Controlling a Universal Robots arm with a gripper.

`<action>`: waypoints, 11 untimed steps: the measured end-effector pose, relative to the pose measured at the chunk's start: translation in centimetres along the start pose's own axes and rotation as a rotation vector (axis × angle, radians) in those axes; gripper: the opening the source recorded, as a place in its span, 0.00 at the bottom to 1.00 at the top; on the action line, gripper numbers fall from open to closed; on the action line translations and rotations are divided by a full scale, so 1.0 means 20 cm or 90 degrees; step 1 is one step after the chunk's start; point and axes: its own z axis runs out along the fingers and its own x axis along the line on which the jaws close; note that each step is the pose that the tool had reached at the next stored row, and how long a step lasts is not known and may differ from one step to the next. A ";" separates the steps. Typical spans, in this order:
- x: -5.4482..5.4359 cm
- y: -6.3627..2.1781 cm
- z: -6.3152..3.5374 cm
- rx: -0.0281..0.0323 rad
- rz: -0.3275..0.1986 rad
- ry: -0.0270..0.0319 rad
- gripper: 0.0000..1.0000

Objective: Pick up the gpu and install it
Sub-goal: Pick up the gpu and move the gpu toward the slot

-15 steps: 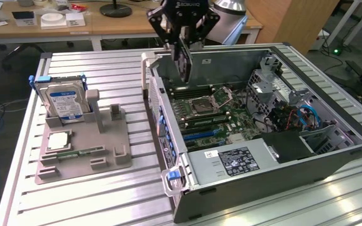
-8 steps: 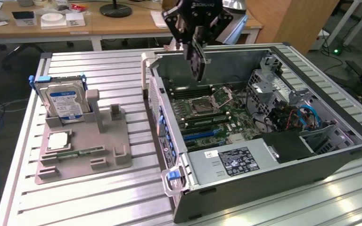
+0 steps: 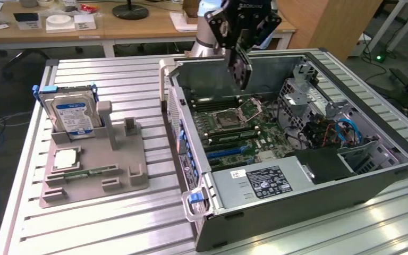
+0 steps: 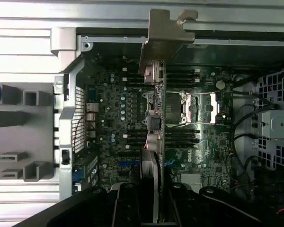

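1. Gripper point(image 3: 238, 49): hangs over the open computer case point(image 3: 310, 199), its two fingers point(image 4: 125, 203) pinching the gpu between them.
2. Gpu point(image 3: 241, 69): held on edge, hanging down from the gripper into the upper part of the case, above the motherboard point(image 3: 243, 133) and apart from it. In the wrist view the gpu point(image 4: 154, 94) is seen edge-on as a thin strip running across the board, with its silver end bracket point(image 4: 163, 33) at the far end from the gripper point(image 4: 150, 191), near the case wall.
3. Motherboard: lies flat inside the case; the open processor socket point(image 3: 234, 114) sits just beyond the card's lower edge in the exterior view.
4. Power supply point(image 3: 261, 181): grey box with a label, at the near end of the case.
5. Grey parts holder point(image 3: 98, 178): stands on the slatted metal table point(image 3: 112, 226), at the exterior view's left of the case.
6. Hard drive point(image 3: 74, 118): silver with a blue label, upright in the holder's rear slot.
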 end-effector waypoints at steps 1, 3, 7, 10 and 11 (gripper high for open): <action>-0.02 0.000 0.001 0.0000 0.000 0.0000 0.27; -0.07 0.001 0.004 0.0000 0.000 0.0000 0.27; -0.16 0.002 0.016 -0.0001 0.000 0.0000 0.27; -0.22 0.003 0.025 -0.0001 0.000 0.0000 0.27; -0.22 0.002 0.025 -0.0001 0.000 0.0000 0.27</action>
